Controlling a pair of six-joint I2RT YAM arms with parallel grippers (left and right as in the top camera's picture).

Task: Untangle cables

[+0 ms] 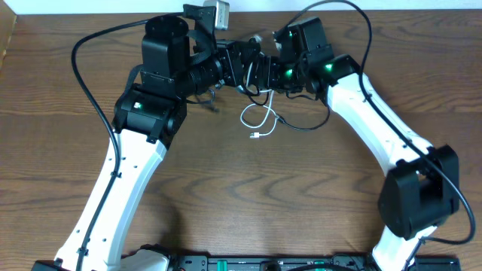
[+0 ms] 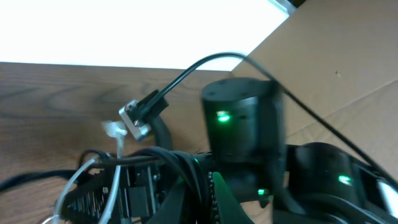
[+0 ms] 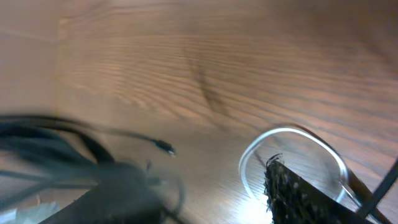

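At the upper centre of the overhead view the left gripper (image 1: 235, 69) and right gripper (image 1: 265, 73) meet tip to tip, too bunched and blurred to tell whether either is clamped, while the white cable (image 1: 254, 115) loops just below them on the table (image 1: 248, 196), with a black cable (image 1: 300, 126) curving to its right.

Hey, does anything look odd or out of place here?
Yes. The thin white cable and thin black cable are bunched in a tangle between the left pincer and right pincer, near the far edge of the wooden table; a white loop and a black cable trail free.
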